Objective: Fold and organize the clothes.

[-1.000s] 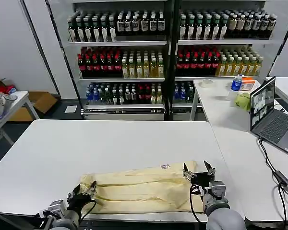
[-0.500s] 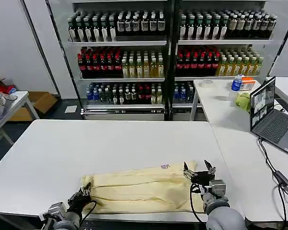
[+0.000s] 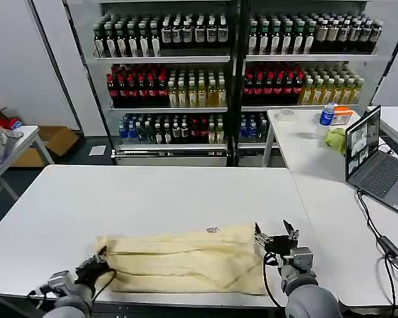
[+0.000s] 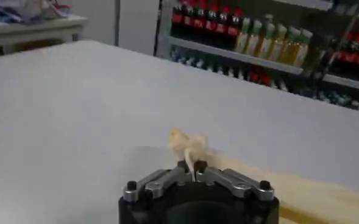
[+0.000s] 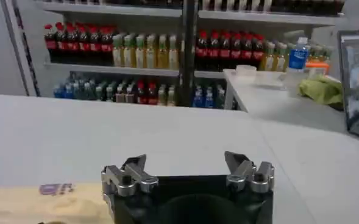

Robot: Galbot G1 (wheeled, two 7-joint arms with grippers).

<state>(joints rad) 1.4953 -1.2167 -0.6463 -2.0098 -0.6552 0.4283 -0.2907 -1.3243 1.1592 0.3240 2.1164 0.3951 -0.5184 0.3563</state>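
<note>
Pinched shut, the left gripper (image 4: 193, 169) holds one end of the pale cream-yellow garment (image 3: 182, 258), lying crosswise on the white table (image 3: 146, 195); the right gripper (image 3: 276, 240) gapes empty beside its other end.

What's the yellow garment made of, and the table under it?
The garment looks like thin, soft matte fabric, likely cotton knit: it creases and bunches where the left gripper pinches it. The table looks like smooth white laminate with a faint sheen; exact material unclear.
</note>
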